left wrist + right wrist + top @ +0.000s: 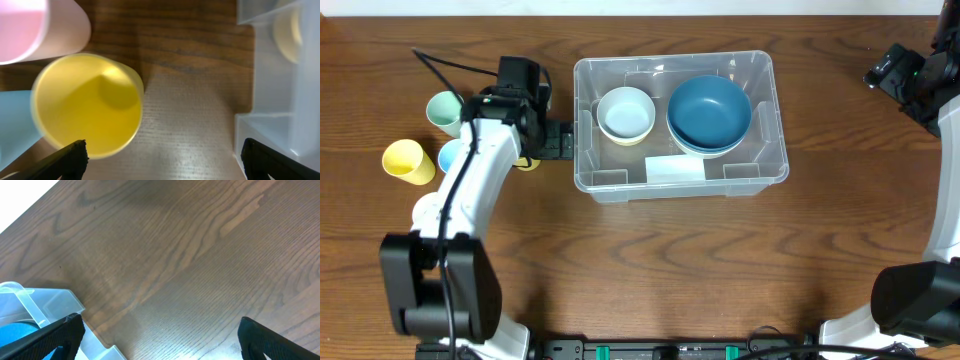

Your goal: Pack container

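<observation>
Left tool (165, 159): released, jaws spread wide, nothing in them. I have it low over the surface (670, 260), between a yellow cup (87, 105) and the container (767, 140).
Right tool (160, 341): also released and empty, hanging over bare wood well off the container's far right corner.
Yellow cup: mouth up. It sits close to one fingertip, not centred between the two.
Neighbours: a pink cup (35, 27) and a blue cup (11, 132) crowd in beside it. A green cup (444, 110) and a second yellow cup (408, 162) stand further out.
Container position: middle of the surface, just beside the left tool, with its side wall close to the other fingertip.
Contents: a cream bowl (625, 114) and a blue bowl (710, 110) side by side, covering most of the floor. A pale label (675, 168) lies in front of them.
Step, as I read it: lining up to pick the yellow cup for loading.
Risk, off-centre close: one finger would reach the cup first and shove it into the pink and blue cups instead of gripping, perhaps tipping one.
Risk, wall: the other finger could catch the container's side and drag the whole container.
Risk, grip: the cup looks light and thin, so a pinch at the rim may squash it or let it slip.
Risk, placing: little floor is free, so a cup set on a bowl's edge would likely topple.
</observation>
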Robot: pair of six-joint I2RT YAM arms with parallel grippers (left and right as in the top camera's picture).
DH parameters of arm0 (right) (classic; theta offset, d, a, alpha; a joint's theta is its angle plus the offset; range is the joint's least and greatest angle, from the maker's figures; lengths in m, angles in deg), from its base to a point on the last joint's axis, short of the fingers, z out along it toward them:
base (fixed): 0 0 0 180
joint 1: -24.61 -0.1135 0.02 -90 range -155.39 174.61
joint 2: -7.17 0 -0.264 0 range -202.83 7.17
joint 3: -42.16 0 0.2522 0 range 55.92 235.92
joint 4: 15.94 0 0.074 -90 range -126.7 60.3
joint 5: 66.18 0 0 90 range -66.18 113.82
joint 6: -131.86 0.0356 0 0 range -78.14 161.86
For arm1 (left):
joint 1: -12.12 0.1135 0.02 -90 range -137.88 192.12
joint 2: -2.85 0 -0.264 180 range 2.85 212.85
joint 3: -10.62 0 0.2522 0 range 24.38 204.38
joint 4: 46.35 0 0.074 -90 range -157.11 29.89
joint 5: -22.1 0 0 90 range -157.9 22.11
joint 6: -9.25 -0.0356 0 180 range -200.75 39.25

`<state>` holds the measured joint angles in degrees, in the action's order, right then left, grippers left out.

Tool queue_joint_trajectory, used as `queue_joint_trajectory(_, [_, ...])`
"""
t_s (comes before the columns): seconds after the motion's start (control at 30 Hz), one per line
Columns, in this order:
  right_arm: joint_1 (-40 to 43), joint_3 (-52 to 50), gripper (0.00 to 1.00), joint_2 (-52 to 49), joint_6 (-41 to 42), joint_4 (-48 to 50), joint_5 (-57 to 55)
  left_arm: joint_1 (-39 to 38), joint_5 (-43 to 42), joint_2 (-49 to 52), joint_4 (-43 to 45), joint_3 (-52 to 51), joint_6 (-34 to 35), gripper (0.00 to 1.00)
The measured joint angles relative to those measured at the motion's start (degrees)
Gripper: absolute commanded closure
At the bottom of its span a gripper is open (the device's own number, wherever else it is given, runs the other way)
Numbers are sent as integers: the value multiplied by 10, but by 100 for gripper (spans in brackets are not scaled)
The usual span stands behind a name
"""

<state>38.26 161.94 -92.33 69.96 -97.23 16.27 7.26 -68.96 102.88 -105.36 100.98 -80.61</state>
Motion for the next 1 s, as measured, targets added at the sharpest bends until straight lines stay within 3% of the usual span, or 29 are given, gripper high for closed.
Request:
queue_joint_trajectory(0.1, [0,0,1,0,0,0,0,0,2,26,12,0,-1,1])
queue_joint_trajectory(0.17, [0,0,1,0,0,0,0,2,2,37,21,0,-1,8])
queue_joint_trajectory(0.23, [0,0,1,0,0,0,0,3,2,49,28,0,1,23])
queue_joint_trajectory(0.4, [0,0,1,0,0,0,0,3,2,66,37,0,-2,37])
queue_joint_trajectory(0.67, [0,0,1,0,0,0,0,3,32,66,44,0,0,94])
queue_joint_trajectory(1.0, [0,0,1,0,0,0,0,3,81,62,7,0,4,94])
